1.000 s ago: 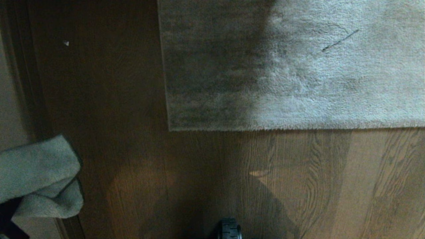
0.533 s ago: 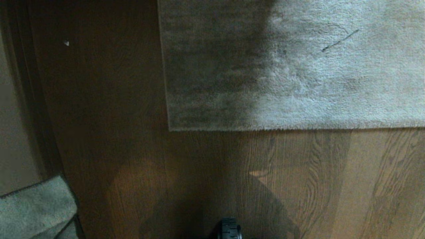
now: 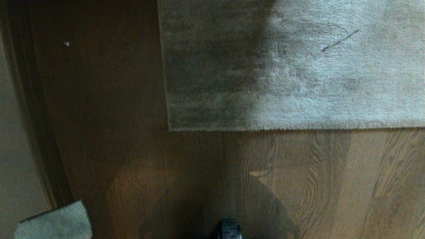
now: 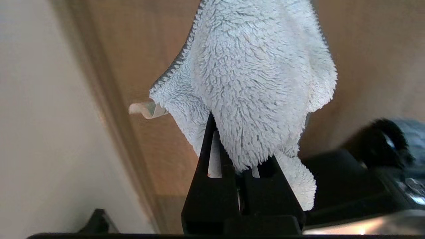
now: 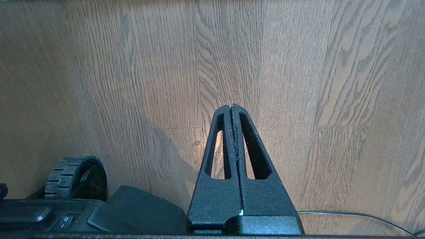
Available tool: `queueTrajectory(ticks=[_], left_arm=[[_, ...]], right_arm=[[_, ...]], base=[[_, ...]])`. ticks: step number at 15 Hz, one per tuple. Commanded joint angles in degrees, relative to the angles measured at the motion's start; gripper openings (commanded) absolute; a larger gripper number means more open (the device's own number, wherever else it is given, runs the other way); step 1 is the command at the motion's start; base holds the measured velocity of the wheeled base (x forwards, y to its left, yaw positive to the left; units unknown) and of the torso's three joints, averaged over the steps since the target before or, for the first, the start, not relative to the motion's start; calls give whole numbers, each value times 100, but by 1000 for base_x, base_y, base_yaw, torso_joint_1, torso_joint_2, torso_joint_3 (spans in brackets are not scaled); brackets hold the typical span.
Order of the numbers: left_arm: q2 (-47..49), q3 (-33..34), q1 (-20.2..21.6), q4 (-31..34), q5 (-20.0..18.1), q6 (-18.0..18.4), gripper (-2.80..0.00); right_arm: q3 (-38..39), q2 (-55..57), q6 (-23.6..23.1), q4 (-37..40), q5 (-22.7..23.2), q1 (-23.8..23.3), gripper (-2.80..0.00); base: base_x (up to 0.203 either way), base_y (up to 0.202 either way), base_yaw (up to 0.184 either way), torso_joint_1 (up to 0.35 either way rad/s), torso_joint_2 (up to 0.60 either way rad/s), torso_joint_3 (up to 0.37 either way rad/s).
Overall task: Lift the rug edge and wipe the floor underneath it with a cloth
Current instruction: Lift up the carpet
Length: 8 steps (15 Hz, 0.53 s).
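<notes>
The grey-beige rug point(image 3: 298, 66) lies flat, its rug edge point(image 3: 282, 128) straight and its corner point(image 3: 170, 128) square on the brown wood floor point(image 3: 132, 166). Only a corner of the pale grey-blue cloth point(image 3: 54, 224) shows at the bottom left of the head view, well apart from the rug. In the left wrist view the fluffy cloth point(image 4: 259, 83) hangs over my left gripper point(image 4: 236, 139), which is shut on it. My right gripper point(image 5: 231, 108) is shut and holds nothing, hanging over bare floor point(image 5: 298, 66).
A pale wall point(image 3: 13, 149) with a dark skirting strip point(image 3: 36, 116) runs down the left side. My base's black wheel point(image 3: 229, 229) sits at the bottom centre. A thin cable point(image 5: 352, 215) lies on the planks. A small white speck point(image 3: 66, 43) lies left of the rug.
The cloth in my left gripper has drawn down and back toward the bottom left corner of the head view, so only a corner still shows. Rug and right arm are unchanged.
</notes>
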Motion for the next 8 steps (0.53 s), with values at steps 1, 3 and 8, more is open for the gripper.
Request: queueTrajectory(ticks=[1, 3, 8], left_arm=[[-519, -3, -175, 136, -44, -11, -280], [-941, -5, -226, 167, -34, -113, -280], [-1449, -6, -249, 183, -15, -164, -280]], right_arm=[[0, -2, 0, -2, -2, 2, -280], [0, -2, 0, -2, -2, 2, -280], [0, -2, 0, -2, -2, 2, -280]], base=[[0, 0, 0, 0, 0, 0], [0, 0, 0, 0, 0, 0], [0, 0, 0, 0, 0, 0]])
